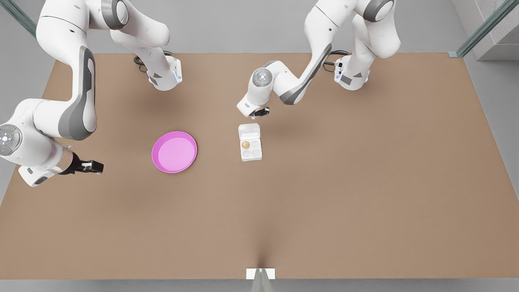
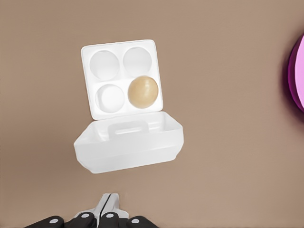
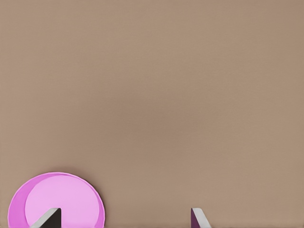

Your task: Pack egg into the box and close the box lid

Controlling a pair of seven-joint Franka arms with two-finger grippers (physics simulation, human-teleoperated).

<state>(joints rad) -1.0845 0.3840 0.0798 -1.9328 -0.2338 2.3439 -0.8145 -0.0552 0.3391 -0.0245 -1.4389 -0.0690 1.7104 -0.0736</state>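
Front on, right pincer (image 1: 95, 166) idles spread beside the plate (image 1: 174, 152); left wrist view: left pincer (image 2: 107, 205), pressed together, behind the open lid (image 2: 128, 147), egg (image 2: 143, 92) cupped in the box (image 2: 122, 78); right wrist view: worktop and plate; next, flip the lid.

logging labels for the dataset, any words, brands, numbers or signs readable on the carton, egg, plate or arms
None: there is no readable text.
The carton, its lid, the egg and the pink plate are plain.
The left gripper and right gripper carry no legible marks.
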